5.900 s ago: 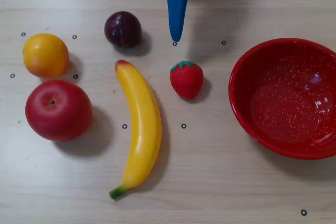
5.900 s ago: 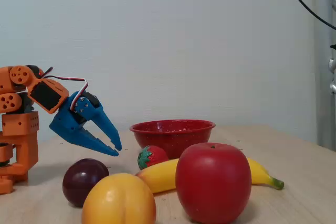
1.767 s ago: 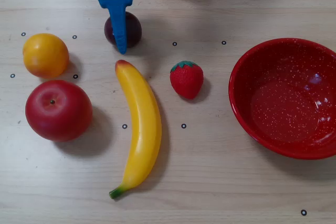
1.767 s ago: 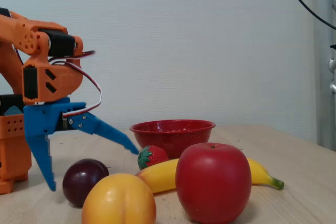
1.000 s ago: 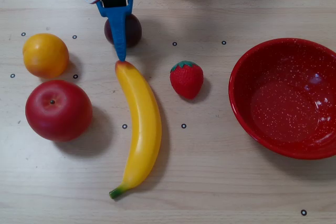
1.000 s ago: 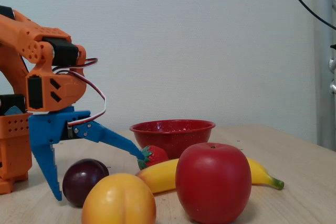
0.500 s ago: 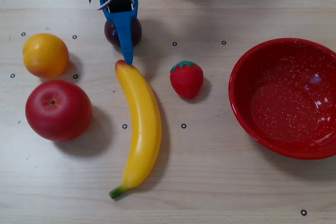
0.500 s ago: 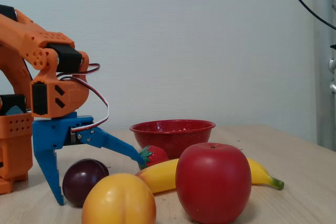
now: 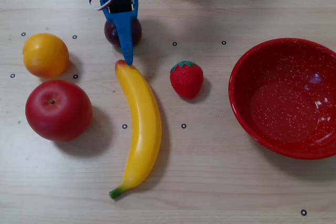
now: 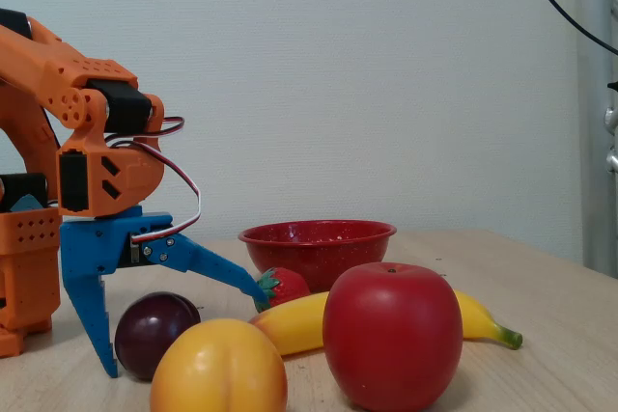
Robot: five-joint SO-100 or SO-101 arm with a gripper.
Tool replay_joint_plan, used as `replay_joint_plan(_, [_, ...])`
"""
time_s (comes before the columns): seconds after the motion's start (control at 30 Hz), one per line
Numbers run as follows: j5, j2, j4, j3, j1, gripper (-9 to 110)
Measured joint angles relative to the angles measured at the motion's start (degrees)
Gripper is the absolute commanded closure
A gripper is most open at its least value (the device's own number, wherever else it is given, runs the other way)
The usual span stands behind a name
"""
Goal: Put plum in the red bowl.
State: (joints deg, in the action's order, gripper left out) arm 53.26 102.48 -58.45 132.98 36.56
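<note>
Now gripper (image 10: 183,335) wide open, straddling plum (image 10: 154,333), nothing held yet; positioned to close, bowl (image 9: 247,61) off right in overhead view.

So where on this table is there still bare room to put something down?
The widest bare wood runs along the bottom of the overhead view, below the strawberry and between the banana and red bowl. The left is crowded: orange, apple, and the open pincer straddling the plum.
</note>
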Motion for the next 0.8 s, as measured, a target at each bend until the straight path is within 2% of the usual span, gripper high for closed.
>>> replay_joint_plan(0.43, [0.35, 0.00, 0.09, 0.00, 0.09, 50])
replay_joint_plan(0.8, [0.09, 0.00, 0.09, 0.00, -0.09, 61])
